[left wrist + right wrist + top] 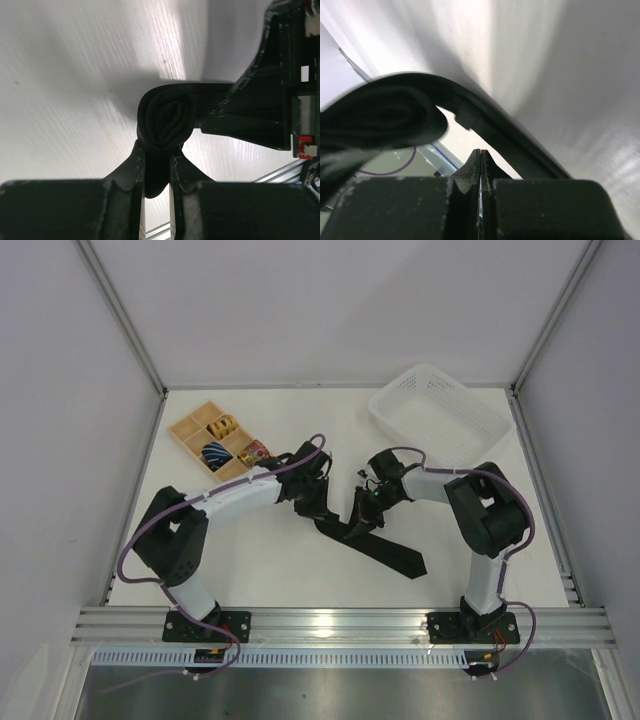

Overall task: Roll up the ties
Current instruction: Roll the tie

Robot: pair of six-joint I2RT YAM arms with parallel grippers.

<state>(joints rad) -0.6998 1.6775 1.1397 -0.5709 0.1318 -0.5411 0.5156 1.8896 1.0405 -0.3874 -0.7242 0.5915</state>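
A black tie [392,552] lies across the middle of the table, its wide pointed end toward the near right. Its other end is wound into a small coil [165,117]. My left gripper [159,150] is shut on this coil, with fabric pinched between the fingers [136,162]; in the top view it [318,502] sits at the tie's left end. My right gripper [481,152] has its jaws pressed together with nothing between them, just beside the tie's folds [380,117]. In the top view it [366,506] is over the tie's middle.
A tan divided organizer [190,430] at the back left holds a yellow roll [224,425], a blue roll [215,452] and a red patterned roll [253,452]. A white mesh basket [440,415] stands at the back right. The right arm's body [270,100] looms close on the left wrist view's right.
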